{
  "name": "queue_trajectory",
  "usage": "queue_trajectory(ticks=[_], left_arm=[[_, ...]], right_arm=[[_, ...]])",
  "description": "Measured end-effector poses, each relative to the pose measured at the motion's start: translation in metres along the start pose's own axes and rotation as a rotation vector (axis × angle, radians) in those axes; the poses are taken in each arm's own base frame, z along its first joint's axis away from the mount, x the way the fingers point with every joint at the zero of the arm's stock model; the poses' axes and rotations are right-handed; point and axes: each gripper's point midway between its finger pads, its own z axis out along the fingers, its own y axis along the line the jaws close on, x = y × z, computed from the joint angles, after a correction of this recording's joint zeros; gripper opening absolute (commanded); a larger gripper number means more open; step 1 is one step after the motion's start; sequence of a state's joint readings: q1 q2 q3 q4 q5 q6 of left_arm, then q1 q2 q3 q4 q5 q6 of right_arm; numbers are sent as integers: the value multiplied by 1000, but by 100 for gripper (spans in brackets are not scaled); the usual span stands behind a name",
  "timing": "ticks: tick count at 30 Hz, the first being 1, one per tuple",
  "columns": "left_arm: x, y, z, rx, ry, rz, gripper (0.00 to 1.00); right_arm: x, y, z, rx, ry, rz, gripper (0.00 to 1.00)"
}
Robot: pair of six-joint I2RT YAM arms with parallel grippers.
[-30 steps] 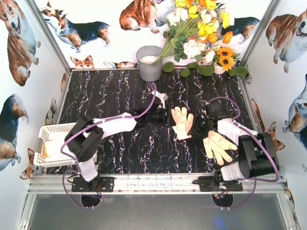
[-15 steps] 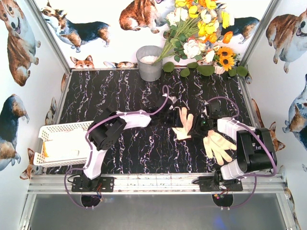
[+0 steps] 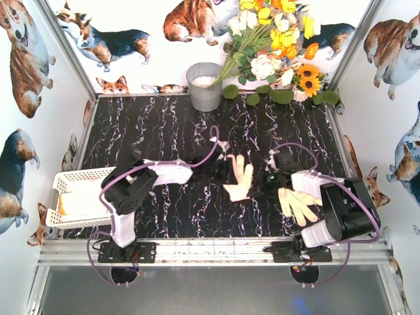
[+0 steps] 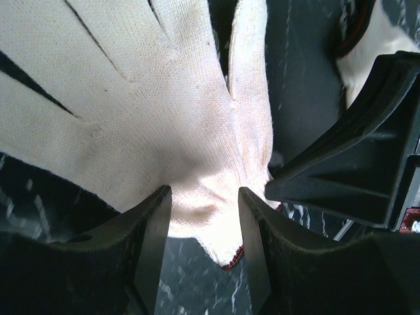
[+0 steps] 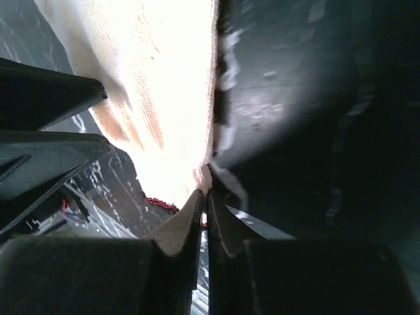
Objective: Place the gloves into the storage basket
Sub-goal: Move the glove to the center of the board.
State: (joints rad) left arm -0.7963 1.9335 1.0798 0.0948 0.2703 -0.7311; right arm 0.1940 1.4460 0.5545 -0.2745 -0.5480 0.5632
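Glove of cream knit, limp, flat-fingered, red-edged, black marbled table

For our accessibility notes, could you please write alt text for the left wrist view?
A cream knitted glove spreads over the black marbled table, its red-edged cuff loose beneath the two parted dark fingers of the left claw. The right claw comes in from the right, touching the cuff.

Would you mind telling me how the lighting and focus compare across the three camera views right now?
Right wrist view: the glove is blown out to near white, the right half sunk in shadow. Left wrist view: evenly lit, knit sharp, the left gripper's fingers soft and dark. Top view: bright, even, sharp throughout.
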Motion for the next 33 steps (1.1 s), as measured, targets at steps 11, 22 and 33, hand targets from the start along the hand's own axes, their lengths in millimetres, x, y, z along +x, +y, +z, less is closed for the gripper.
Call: queue_trajectory(ticks=[11,22,33], left_arm=[[38,45,-63,-89,62,-11,45],[49,57,-91,-115,49,-15,72],[-46,26,-156,-122,-191,122,88]], right_arm=[[50,50,32,-73,64,-53,4],[46,63,30,-89,-13,-9,41],[0,49,-46,107,-294,-79,45]])
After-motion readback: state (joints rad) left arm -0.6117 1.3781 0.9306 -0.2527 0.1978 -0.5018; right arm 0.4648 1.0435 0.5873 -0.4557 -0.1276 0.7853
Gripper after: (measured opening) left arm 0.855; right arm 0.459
